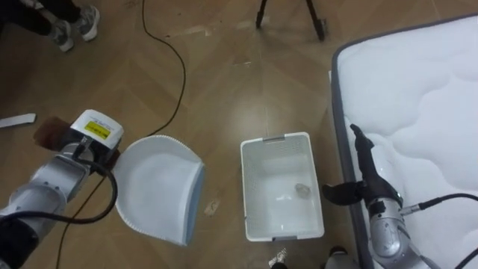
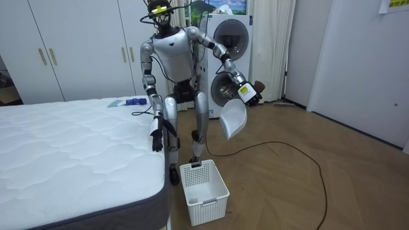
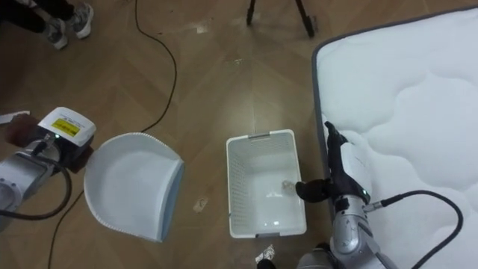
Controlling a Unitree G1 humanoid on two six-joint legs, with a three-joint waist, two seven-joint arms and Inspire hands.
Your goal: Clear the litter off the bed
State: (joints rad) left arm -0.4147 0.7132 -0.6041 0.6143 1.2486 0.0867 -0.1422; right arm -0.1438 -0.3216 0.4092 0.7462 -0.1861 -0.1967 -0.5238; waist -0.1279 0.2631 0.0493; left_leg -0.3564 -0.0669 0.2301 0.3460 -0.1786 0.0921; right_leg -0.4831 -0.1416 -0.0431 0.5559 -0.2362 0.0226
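Observation:
A white quilted mattress (image 1: pixel 418 97) fills the right side, and I stand at its edge. On the floor beside it sits a white slatted basket (image 1: pixel 276 140) with a small crumpled scrap (image 1: pixel 302 190) inside. My left hand (image 1: pixel 78 149) is held out to the left, shut on the handle of a white dustpan (image 1: pixel 160 187) that hangs tilted over the floor, left of the basket. My right hand (image 1: pixel 366 175) hangs open at the mattress edge, fingers straight and thumb pointing toward the basket. The room view shows the dustpan (image 2: pixel 233 118) raised at waist height and the basket (image 2: pixel 203 185) by my feet.
A black cable (image 1: pixel 175 75) runs across the wooden floor. Tripod legs (image 1: pixel 291 15) stand at the top, and a person's shoes (image 1: pixel 75 26) are at the top left. Small scraps (image 1: pixel 213 207) lie near the basket. A washing machine (image 2: pixel 230 57) and wardrobe (image 2: pixel 77 45) stand behind me.

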